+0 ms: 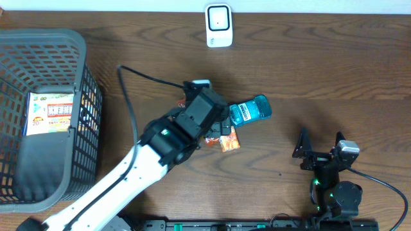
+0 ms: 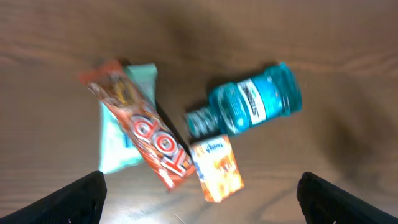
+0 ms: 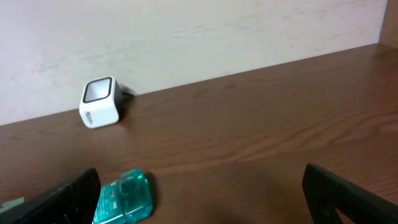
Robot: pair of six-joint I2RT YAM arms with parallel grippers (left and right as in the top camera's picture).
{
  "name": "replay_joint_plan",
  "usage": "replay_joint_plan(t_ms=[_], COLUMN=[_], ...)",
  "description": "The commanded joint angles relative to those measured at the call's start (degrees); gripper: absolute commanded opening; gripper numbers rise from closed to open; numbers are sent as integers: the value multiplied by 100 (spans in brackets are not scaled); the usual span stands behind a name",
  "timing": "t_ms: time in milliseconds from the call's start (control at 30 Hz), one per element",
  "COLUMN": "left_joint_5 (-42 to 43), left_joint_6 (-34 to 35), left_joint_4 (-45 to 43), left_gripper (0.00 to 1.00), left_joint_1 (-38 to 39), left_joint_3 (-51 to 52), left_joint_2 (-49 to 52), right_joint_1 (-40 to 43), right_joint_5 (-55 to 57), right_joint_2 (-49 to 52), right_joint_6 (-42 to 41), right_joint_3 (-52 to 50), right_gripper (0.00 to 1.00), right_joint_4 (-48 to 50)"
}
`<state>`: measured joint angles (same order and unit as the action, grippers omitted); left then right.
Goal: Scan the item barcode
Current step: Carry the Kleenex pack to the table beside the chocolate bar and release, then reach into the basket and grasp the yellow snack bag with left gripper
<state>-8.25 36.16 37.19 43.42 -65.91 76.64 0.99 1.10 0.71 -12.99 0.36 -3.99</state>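
at the 9 o'clock side of the dark brown wooden table (image 1: 321, 64) we see a grey mesh basket (image 1: 77, 64), and in it a flat carton (image 1: 51, 112) with orange print leans against the wall. a black cable (image 1: 144, 77) runs across the wood toward the white left arm, which reaches in from 7 o'clock to the table's middle. the left gripper (image 2: 202, 186) hangs above a small cluster of goods with its jaws spread wide and nothing between them. under it, from the wrist view, a pale mint packet (image 2: 121, 137) lies flat, a red candy bar (image 2: 140, 134) lies slanted across it, and a small orange box (image 2: 216, 168) sits just beside the bar's lower end. at 2 o'clock of that box a blue mouthwash bottle (image 1: 252, 110) lies on its side, cap toward the box. the white scanner (image 1: 218, 25) stands at 12 o'clock by the far edge, well apart from the cluster. at 4 o'clock the right gripper (image 1: 319, 146) is parked well above the table, its jaws also wide and empty. behind the table rises a plain pale wall (image 3: 217, 31).
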Motion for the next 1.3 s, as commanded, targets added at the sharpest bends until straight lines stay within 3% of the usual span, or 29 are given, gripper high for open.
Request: replay_joint_plan(t_ms=[0,200,433,600,833,1100,1267], left_joint_5=[-667,-616,-619,-415,901,1276,1250], left_joint_6=[-577,-1086,-1384,-732,264,1143,1222], left_joint_4=[31,315,1054,1355,1572,1635,1523], left_gripper=[98,98,98,98,98,98,98], left_joint_1=[-269,-1471,-3727,-5466,-7449,-7779,-7781], left_joint_3=[-63,-649,-1541,-1543,-1543,-1543,-1543], left_joint_2=[-610,-1390,-1652,-1464,-376,1464,2428], right_joint_1=[9,9,9,9,9,9,9], right_joint_5=[26,26,26,26,26,26,26], right_joint_2=[-33,-33,-33,-33,-33,-33,-33], right_joint_6=[-7,-7,-7,-7,-7,-7,-7], right_joint_3=[-4,-4,-4,-4,-4,-4,-4], right_gripper=[99,99,99,99,99,99,99], right_joint_4=[-15,-15,-15,-15,-15,-15,-15])
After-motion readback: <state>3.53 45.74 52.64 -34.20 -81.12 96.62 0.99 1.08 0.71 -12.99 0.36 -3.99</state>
